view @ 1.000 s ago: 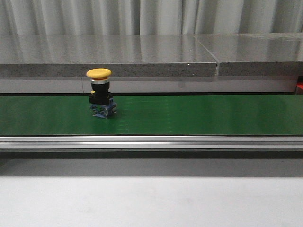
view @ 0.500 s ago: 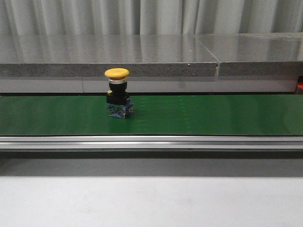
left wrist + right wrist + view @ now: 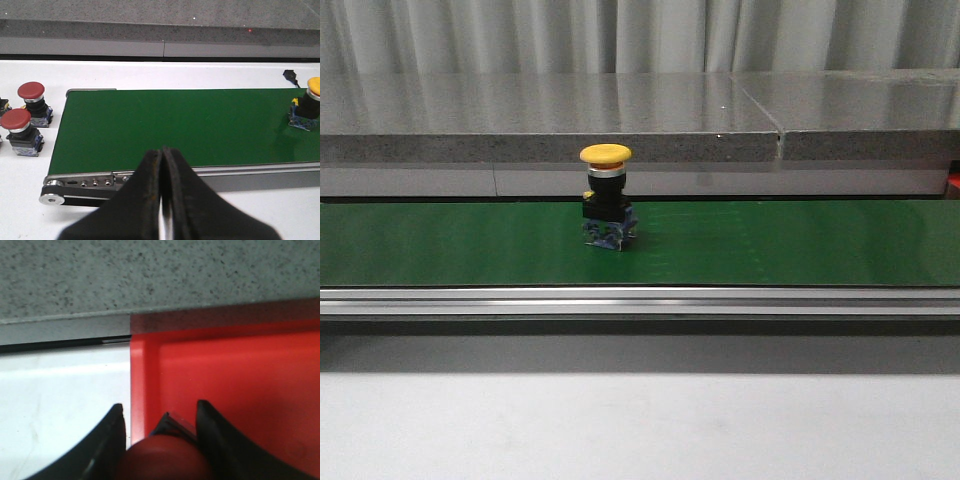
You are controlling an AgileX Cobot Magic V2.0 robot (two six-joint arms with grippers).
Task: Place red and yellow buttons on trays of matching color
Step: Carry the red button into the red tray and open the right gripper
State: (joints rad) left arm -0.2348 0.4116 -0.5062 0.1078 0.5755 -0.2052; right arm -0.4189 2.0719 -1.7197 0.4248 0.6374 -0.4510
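A yellow button (image 3: 606, 207) with a black body stands upright on the green belt (image 3: 770, 245); it also shows at the belt's far end as the yellow button (image 3: 309, 102) in the left wrist view. Two red buttons (image 3: 31, 96) (image 3: 16, 125) stand on the white table beside the belt's end. My left gripper (image 3: 162, 150) is shut and empty, hovering over the belt's near rail. My right gripper (image 3: 159, 407) is shut on a red button (image 3: 165, 457), held over the left rim of the red tray (image 3: 240, 370). No yellow tray is in view.
A grey stone ledge (image 3: 620, 120) runs behind the belt, with a curtain above it. An aluminium rail (image 3: 640, 300) borders the belt's front. The white table (image 3: 60, 400) lies beside the red tray. A small black connector (image 3: 290, 75) sits on the table behind the belt.
The yellow button has travelled to the right along the green belt, still upright. Neither arm appears in the front view.
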